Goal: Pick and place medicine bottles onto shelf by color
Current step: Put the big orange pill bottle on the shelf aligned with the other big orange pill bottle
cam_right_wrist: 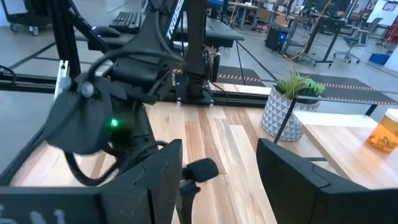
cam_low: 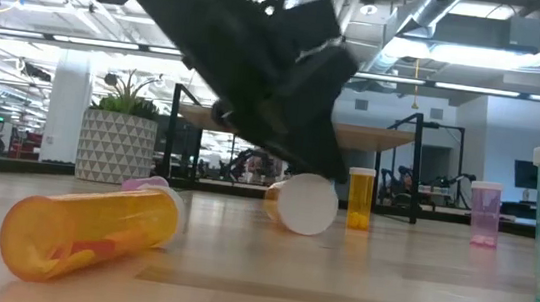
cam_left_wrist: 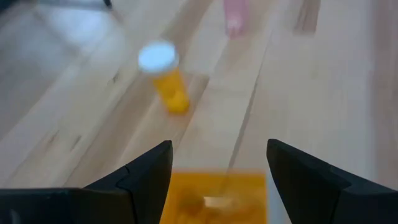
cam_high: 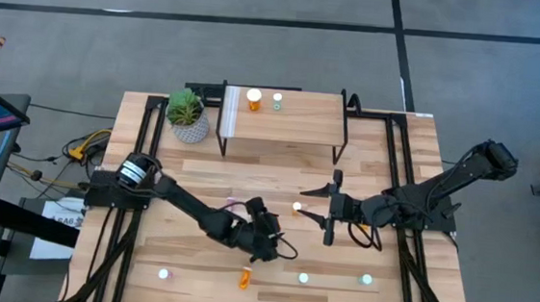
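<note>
Left gripper holds an orange bottle over the table's near middle. Right gripper, spread and empty, waits by a standing orange bottle before the shelf

Orange bottles with white caps, pink bottle, light-wood shelf, triangle-patterned white planter
</note>
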